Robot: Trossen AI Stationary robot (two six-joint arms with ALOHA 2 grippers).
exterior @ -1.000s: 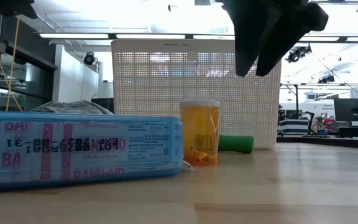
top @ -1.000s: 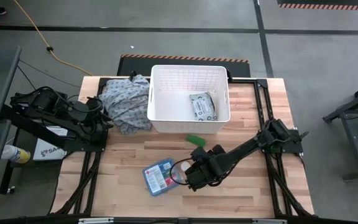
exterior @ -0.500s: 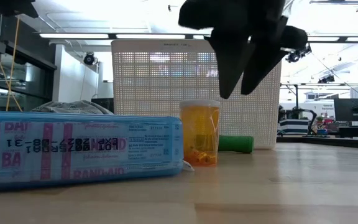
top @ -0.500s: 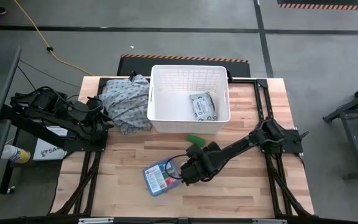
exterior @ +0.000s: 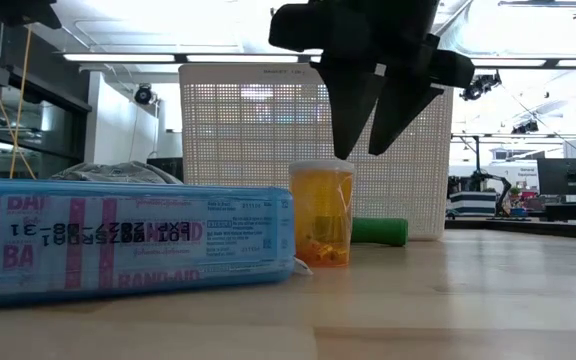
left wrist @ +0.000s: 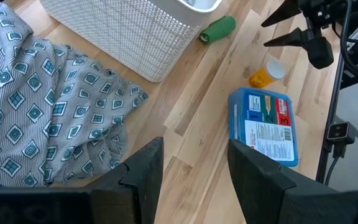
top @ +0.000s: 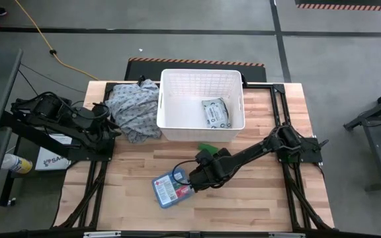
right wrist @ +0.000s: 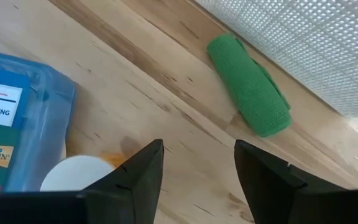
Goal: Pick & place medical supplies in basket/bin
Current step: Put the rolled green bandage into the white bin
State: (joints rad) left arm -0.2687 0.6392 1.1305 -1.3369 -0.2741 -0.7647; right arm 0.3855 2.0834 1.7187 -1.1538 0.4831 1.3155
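While the right gripper hangs just above the orange pill bottle, its two dark wedge-shaped jaws stand apart with nothing between them. That bottle is translucent amber plastic, cylindrical, with a round white cap, upright on the pale wood-plank surface. Touching or just beside it lies the blue first-aid box, flat and rectangular with a white label and red cross. Near the basket's front wall rests a green roll, soft and knit-textured. The white basket, rectangular with rounded corners and a fine perforated grid in its walls, holds a grey-white soft packet. Beside the basket sits a crumpled patterned cloth. Over there the left gripper waits, jaws half open, empty.
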